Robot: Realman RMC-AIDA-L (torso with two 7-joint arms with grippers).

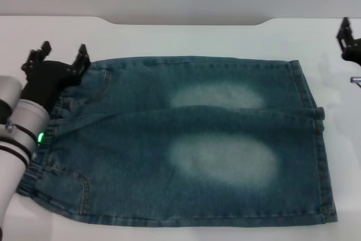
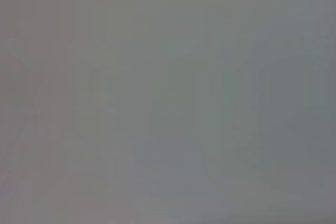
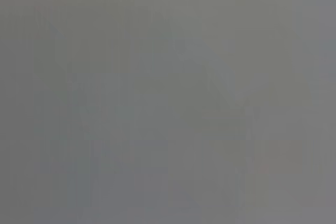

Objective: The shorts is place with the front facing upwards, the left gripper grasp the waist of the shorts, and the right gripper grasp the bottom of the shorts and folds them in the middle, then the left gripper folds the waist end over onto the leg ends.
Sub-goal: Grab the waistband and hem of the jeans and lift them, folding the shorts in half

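Observation:
The blue-green denim shorts [image 1: 192, 139] lie flat on the white table [image 1: 197, 38] in the head view, the face with two pale ovals turned up. The ruched waist [image 1: 42, 162] points left. The bottom of the shorts [image 1: 322, 156], the two straight leg ends, points right. My left gripper [image 1: 63, 56] is open at the far corner of the waist, its black prongs spread just above the cloth edge. My right gripper [image 1: 348, 40] shows only partly at the right edge, beyond the far hem corner and clear of the shorts. Both wrist views are plain grey and show nothing.
The table's far edge [image 1: 186, 22] runs behind the shorts against a grey wall. Bare white table surrounds the cloth at the back and right. The near hem corner [image 1: 330, 215] lies close to the bottom of the head view.

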